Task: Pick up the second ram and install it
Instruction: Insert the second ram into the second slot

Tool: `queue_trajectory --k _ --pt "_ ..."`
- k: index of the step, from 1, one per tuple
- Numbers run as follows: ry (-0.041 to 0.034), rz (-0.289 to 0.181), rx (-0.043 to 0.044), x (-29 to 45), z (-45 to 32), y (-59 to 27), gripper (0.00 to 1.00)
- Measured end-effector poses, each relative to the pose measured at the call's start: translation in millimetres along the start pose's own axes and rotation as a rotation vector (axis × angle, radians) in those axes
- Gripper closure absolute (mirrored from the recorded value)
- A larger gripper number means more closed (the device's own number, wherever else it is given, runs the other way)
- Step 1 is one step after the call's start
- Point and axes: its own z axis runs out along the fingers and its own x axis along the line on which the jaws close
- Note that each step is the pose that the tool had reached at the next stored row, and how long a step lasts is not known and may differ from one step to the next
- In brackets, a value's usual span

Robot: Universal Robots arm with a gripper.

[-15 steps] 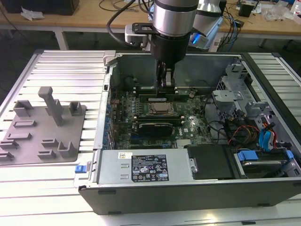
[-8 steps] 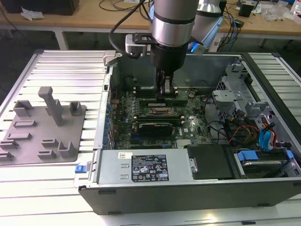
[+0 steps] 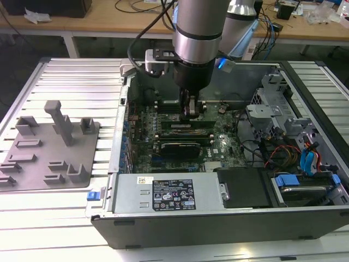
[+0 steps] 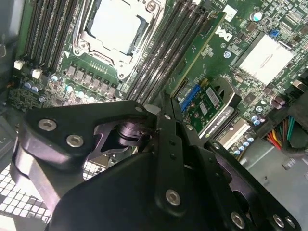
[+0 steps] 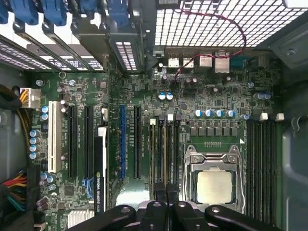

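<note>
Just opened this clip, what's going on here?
The robot arm's claw is low inside an open computer case, over the memory slots beside the processor socket. Its tips are shut and sit right at the second ram, a green stick held above the slots. The claw is gripping the stick.

motherboard inside case — holder plate at the exterior view's left

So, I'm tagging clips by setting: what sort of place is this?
Probably a robotics or electronics lab: an open computer case on a ribbed metal table, with cable-strewn wooden benches behind.
</note>
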Motion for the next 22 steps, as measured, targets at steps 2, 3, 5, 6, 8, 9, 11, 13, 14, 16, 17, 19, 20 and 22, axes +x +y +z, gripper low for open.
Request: queue_trajectory --k 2,3,5,6,8,9,11,13,14,16,17,19,20,22 --pt "-0.0001 0.000 0.0001 0.0 4.2 0.0 0.91" --pt "-0.0001 0.000 0.0002 -0.2 7.7 -0.1 0.91" --pt "-0.0001 0.000 0.0002 -3.2 11.3 -0.1 0.91" --pt "-0.0002 0.000 0.0003 -4.4 14.4 0.0 0.91" --pt "0.0001 0.000 0.0002 -5.0 20.7 0.3 0.91" --pt "0.0002 0.000 0.0001 -5.0 20.7 0.3 0.91" --pt "-0.0005 0.000 0.0005 -5.1 22.3 0.5 0.91" --pt "-0.0024 0.000 0.0080 -5.0 27.0 1.5 0.91" --pt "-0.0030 0.000 0.0084 -5.0 27.3 1.6 0.91" --pt "-0.0042 0.002 0.0088 -5.1 28.2 1.8 0.91" --pt "-0.0042 0.007 0.0095 -5.0 30.7 2.4 0.91" --pt "-0.0042 0.019 0.0095 -5.0 31.7 2.8 0.91" --pt "-0.0045 0.019 0.0097 -4.9 31.9 3.2 0.91" --pt "-0.0089 0.017 0.0167 -5.0 33.6 5.5 0.91"
